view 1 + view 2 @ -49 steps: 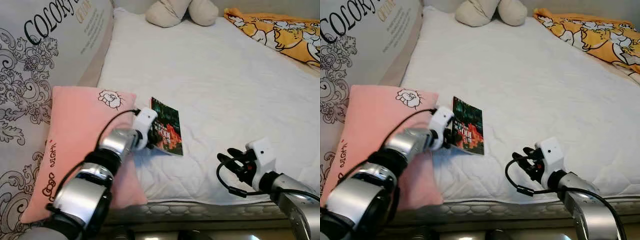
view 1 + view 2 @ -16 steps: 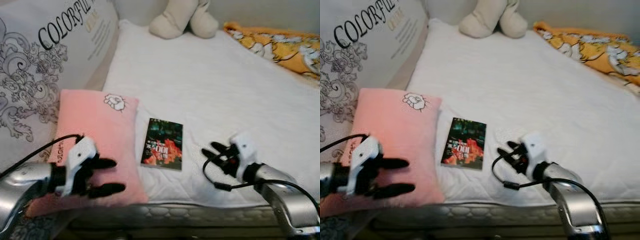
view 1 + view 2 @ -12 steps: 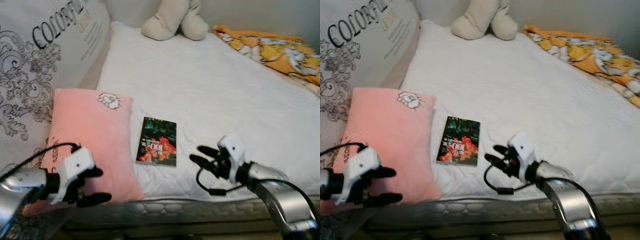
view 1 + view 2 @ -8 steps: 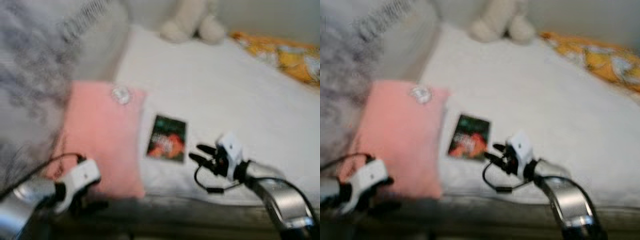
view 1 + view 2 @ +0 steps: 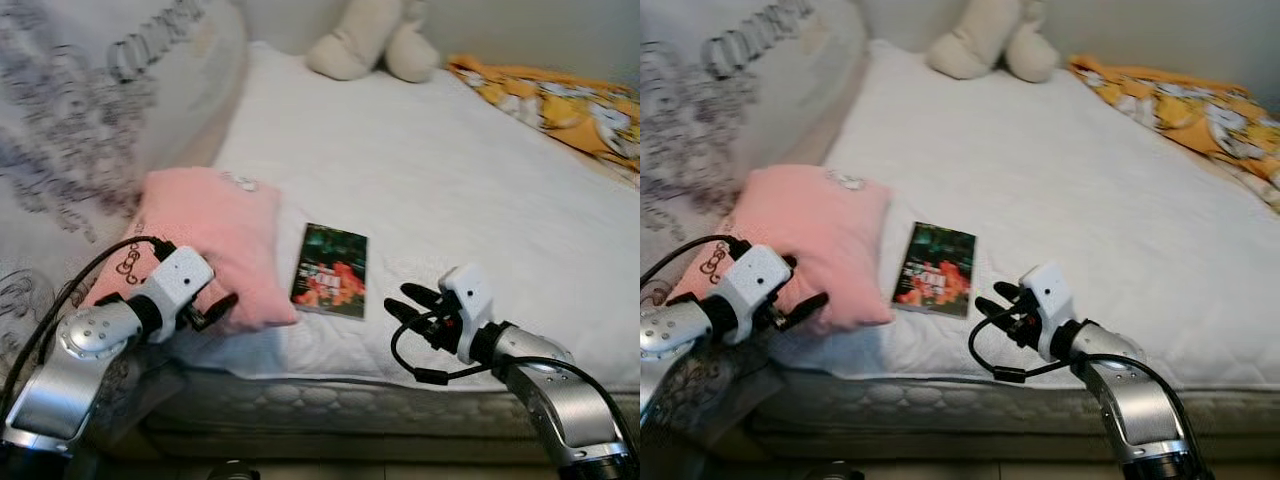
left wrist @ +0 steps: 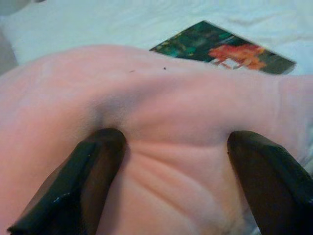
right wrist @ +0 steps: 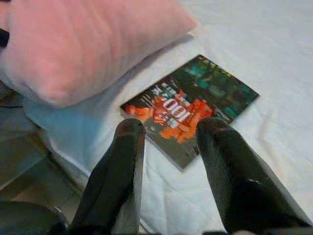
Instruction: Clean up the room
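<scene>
A pink pillow (image 5: 205,235) lies at the left side of the white mattress (image 5: 450,170), its near end bunched and raised. My left gripper (image 5: 212,308) is shut on that near end; in the left wrist view both black fingers (image 6: 93,166) press into the pink fabric (image 6: 161,112). A dark book (image 5: 330,270) with a red and green cover lies flat just right of the pillow. My right gripper (image 5: 405,305) hovers open over the mattress a little right of the book, its fingers (image 7: 122,166) pointing at the book (image 7: 190,107).
A beige plush toy (image 5: 375,40) sits at the far end of the bed. A yellow patterned blanket (image 5: 560,100) lies at the far right. A big printed cushion (image 5: 90,120) stands along the left. The mattress front edge (image 5: 330,400) runs just below both grippers.
The camera has swung about. My left gripper went from open over the pillow to shut on its near end, which is now lifted and bunched. The right gripper stays open near the book.
</scene>
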Motion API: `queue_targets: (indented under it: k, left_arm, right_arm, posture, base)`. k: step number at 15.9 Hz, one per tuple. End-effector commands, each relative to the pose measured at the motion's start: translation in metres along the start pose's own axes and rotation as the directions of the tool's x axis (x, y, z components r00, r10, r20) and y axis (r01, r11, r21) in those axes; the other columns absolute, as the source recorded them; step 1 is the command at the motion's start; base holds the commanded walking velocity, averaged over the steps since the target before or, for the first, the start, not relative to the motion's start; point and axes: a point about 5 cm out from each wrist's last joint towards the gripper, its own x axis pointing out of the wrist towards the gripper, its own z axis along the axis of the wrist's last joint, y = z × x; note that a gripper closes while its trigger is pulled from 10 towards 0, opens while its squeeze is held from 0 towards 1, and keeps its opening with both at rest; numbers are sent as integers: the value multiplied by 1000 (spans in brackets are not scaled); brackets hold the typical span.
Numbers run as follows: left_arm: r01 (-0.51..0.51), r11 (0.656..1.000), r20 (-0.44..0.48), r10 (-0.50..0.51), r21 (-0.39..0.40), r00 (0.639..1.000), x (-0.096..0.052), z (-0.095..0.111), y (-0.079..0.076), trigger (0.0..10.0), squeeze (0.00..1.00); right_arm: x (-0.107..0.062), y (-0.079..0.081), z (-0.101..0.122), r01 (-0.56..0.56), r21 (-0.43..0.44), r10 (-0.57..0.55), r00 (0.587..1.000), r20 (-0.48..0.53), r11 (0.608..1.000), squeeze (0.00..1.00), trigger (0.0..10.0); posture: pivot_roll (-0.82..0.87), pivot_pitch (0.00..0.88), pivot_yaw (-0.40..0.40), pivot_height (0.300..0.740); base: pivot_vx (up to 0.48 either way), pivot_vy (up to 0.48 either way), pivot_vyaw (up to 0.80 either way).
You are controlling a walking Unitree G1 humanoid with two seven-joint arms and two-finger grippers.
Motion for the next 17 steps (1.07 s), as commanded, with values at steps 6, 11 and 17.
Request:
queue_targets:
  k: [6, 11, 17]
  left_arm:
    - [53, 988, 74, -43, -142, 996, -27, -3, -22, 10000, 0]
    - [280, 907, 384, -148, -316, 912, -67, 35, -23, 10000, 0]
    - [-38, 925, 363, 186, -378, 913, -16, 70, 1, 10000, 0]
  right_arm:
    - [8, 2, -1, 70, 43, -71, 997, 30, 997, 0, 10000]
    - [12, 5, 7, 54, 101, -65, 993, 101, 993, 0, 10000]
    - [12, -1, 19, 176, 140, -202, 959, 199, 974, 0, 10000]
  posture:
    - [64, 19, -110, 740]
    - [69, 1, -99, 740]
    - [48, 0, -61, 740]
  base:
    - [0, 0, 0]
    - [0, 0, 0]
    - [0, 0, 0]
